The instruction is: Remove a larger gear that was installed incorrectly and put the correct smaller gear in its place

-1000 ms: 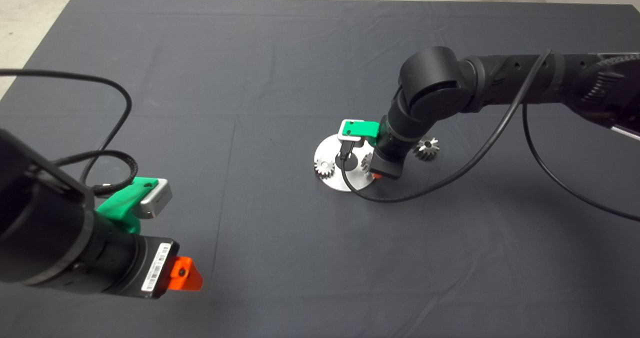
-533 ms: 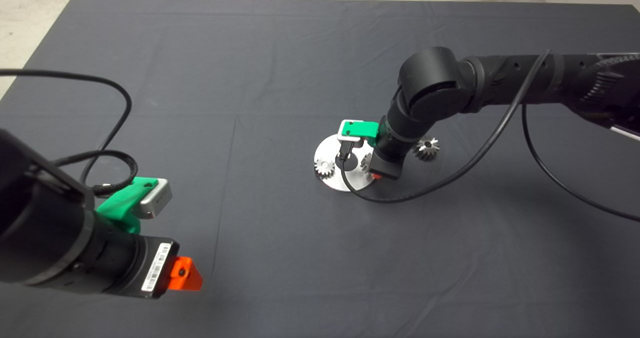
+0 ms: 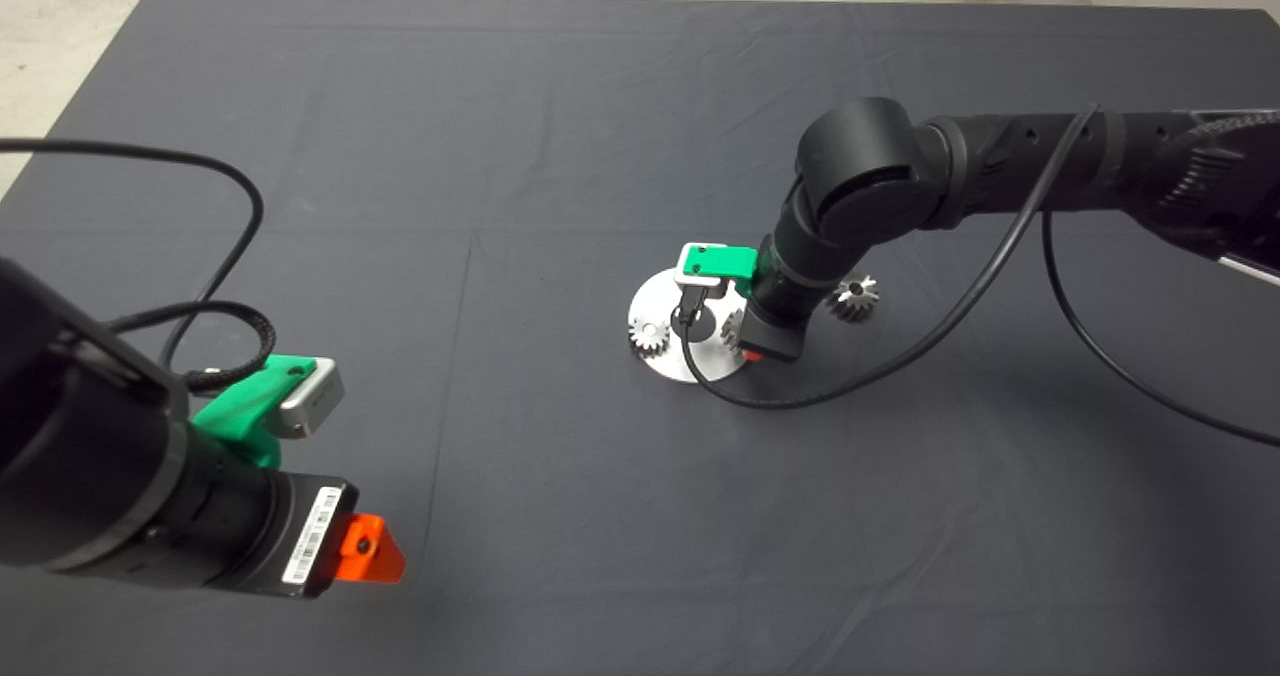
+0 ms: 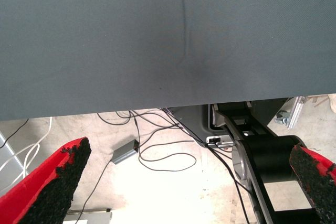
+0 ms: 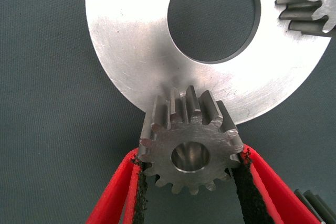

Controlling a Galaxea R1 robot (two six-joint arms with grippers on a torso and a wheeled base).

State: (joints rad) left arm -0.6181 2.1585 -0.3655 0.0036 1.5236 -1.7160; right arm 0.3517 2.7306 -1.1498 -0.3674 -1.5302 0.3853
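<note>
While our right pincer (image 5: 190,182) hung low over the round silver metal plate with the big centre hole (image 3: 665,308), it was pinching the small grey steel gear with short even teeth (image 5: 189,142) between its black pads (image 5: 242,182), one pad on each flank. In the right wrist view that smaller gear sat at the plate's rim, its bore facing the camera; we could not tell whether it touched the plate. Two more short-toothed gears showed on the plate: one on its left side in the head view (image 3: 649,334), one partly hidden by the wrist (image 3: 731,327).

The silver gear with long flaring teeth (image 3: 855,297) lay on the dark mat (image 3: 500,156) covering the bench, just beside the plate on the right arm's side, off the assembly. So we judged removal done and the refit step in hand: smaller gear gripped, not yet seated.

Next move, as we read it: line the gear's bore up with its seat on the plate, lower it straight, mesh the teeth with the neighbours, then release. Any seat or pin was hidden under the gear, so alignment was a guess from these views. Risk: a tilted gear jamming or skating off the rim.

Our left pincer (image 4: 178,182) was parked at the mat's lower left, fingers (image 4: 52,182) spread wide, holding nothing; its view showed the mat edge and cables on the floor.
</note>
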